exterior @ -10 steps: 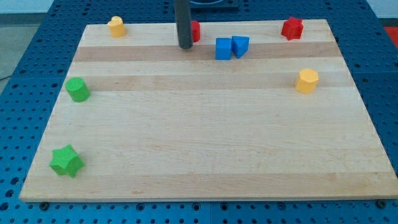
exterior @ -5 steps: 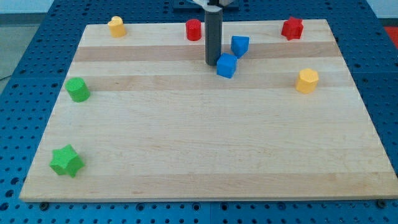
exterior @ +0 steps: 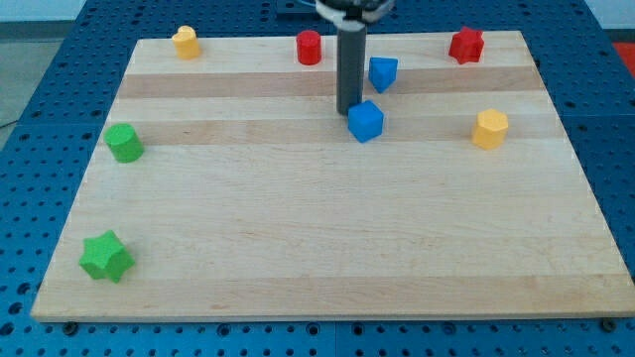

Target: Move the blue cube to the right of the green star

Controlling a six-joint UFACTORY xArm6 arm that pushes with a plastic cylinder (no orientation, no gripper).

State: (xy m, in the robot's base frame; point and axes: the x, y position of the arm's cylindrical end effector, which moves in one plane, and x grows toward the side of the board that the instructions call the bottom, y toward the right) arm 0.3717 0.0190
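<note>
The tabletop (exterior: 327, 238) carries the blocks. My tip (exterior: 348, 110), a plain rod with nothing to open or close, touches the blue cube (exterior: 365, 121) at its upper-left. The green star (exterior: 105, 257) sits far off, bottom-left.

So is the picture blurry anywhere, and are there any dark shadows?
Camera view: sharp nearly everywhere, with the blue cube and green star crisp; my tip, touching the cube's upper-left side, is clear too, though the rod's top edge looks slightly smeared. Lighting is even, shadows are only faint, and the wooden board shows no strong glare.
</note>
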